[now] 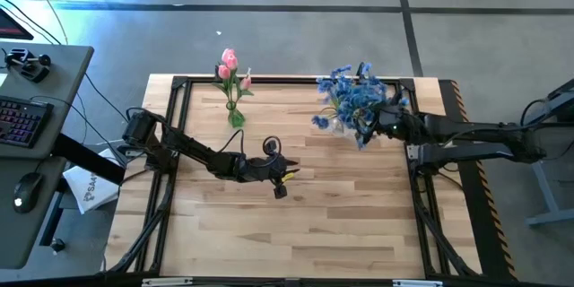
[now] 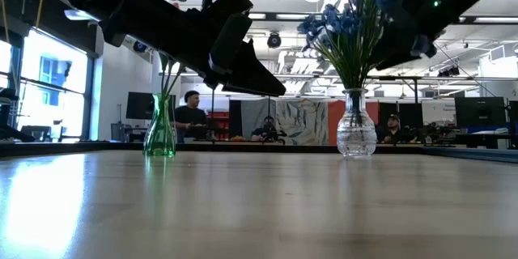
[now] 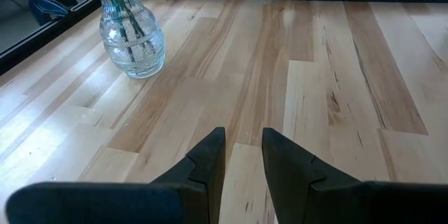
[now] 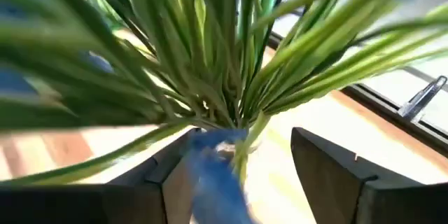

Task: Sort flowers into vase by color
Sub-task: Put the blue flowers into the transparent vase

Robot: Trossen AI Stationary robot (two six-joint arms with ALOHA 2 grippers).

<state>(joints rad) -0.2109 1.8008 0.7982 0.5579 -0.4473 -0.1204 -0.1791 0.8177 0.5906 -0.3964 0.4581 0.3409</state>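
Observation:
A clear glass vase [image 2: 356, 133] stands on the table at the far right and holds a bunch of blue flowers [image 1: 352, 99]. A green vase [image 2: 160, 133] at the far left holds pink flowers [image 1: 230, 65]. My right gripper [image 4: 241, 161] is open, up among the blue bunch's green stems [image 4: 231, 77]. A blurred blue blossom [image 4: 213, 178] lies between its fingers, close to one finger. My left gripper [image 3: 243, 155] hovers open above the bare middle of the table [image 1: 278, 179], with nothing between its fingers. My right gripper stands open with its fingers on either side of the blue blossom [image 4: 213, 178] and the lower stems, coming slanting down from the table's right. I cannot tell whether a finger [image 4: 171, 175] touches the blossom. The stems stand in the clear vase.
A black frame rail [image 1: 296, 81] runs along the table's far edge and its sides. The near half of the wooden table [image 1: 296, 233] is bare planks. A desk with a keyboard [image 1: 22, 117] and mouse stands off the table's left. People sit in the room beyond.

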